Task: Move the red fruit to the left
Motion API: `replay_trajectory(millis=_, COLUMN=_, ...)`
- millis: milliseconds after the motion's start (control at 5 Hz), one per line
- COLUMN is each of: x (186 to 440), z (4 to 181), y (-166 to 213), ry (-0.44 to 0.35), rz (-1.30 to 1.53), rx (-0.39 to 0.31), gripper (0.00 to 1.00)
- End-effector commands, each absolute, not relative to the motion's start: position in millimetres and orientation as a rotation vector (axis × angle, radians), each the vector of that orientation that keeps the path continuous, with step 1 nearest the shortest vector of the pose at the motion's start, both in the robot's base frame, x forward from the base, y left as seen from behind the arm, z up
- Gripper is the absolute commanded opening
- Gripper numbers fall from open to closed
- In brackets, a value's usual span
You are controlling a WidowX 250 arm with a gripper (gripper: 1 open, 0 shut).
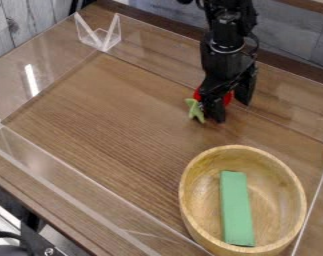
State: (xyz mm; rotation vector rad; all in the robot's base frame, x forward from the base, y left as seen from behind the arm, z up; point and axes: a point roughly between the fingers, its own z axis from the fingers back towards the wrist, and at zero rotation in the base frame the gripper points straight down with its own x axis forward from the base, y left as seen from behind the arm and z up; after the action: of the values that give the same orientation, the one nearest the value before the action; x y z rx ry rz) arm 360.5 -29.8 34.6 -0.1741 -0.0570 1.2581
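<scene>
Red fruit (220,100): it sat on the wooden table (110,120), toward the far right side, mostly hidden behind my fingers; only a sliver of red and its light-green leafy stem showed, the leaves sticking out to the camera's left.
Claw (221,98): mine pointed straight down, fingers spread wide and straddling the fruit, tips close to the tabletop; nothing was pinched yet.
Fruit against claw: it lay between my fingers, low down; whether either finger touched it, I could not tell.
Handling: I judged it a light, stiff toy, round and smooth, so likely to roll or squirt out of a careless squeeze.
Where to hold: across the round red body, not the stem.
Nearby: a wooden bowl (204,215) holding a green block (236,206) stood well apart, nearer the camera.
</scene>
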Motion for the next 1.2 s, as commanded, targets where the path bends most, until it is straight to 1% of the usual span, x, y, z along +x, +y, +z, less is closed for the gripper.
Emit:
replay_trajectory(millis=0, x=378, z=56.1, y=-41, ry=-0.123, rz=1.289, rx=-0.209, gripper=0.00)
replay_trajectory(millis=200, x=380, z=57.7, y=-59, ry=-0.128, rz=1.305, rx=-0.201, gripper=1.00)
replay_trajectory(millis=400, x=380, z=58.2, y=-55, ry=-0.136, rz=1.325, rx=-0.192, gripper=0.00)
replay_trajectory(millis=600, x=380, z=61.0, y=-46, ry=-0.136, rz=1.356, rx=-0.187, gripper=0.00)
replay_trajectory(millis=1000, x=369, z=57.3, y=-42, ry=-0.139, rz=1.333, rx=-0.158, gripper=0.00)
